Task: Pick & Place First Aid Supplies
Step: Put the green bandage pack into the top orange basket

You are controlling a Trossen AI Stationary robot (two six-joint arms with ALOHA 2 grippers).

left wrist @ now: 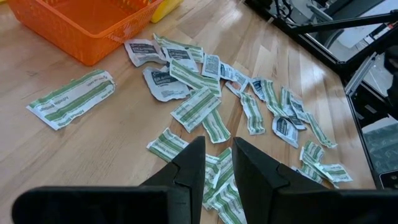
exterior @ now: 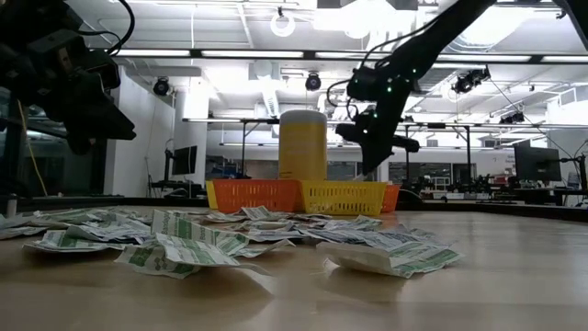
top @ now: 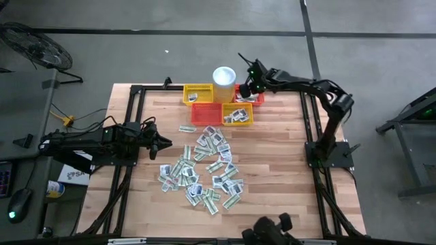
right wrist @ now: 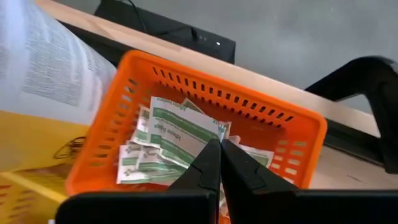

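With fingers pressed together and likely holding a sachet, the right gripper [right wrist: 219,144] hangs over the orange mesh basket [right wrist: 292,124] at upper centre of the high view, seemingly about to place it, so next another of the white-and-green paper sachets [top: 204,167] scattered mid-table needs fetching, where the left gripper [left wrist: 216,163] hovers narrowly parted, holding nothing.

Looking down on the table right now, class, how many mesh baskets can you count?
4, clustered at the table's far edge: yellow basket left of the cup, orange basket nearer, yellow basket beside it, orange basket behind, partly hidden by the right arm.
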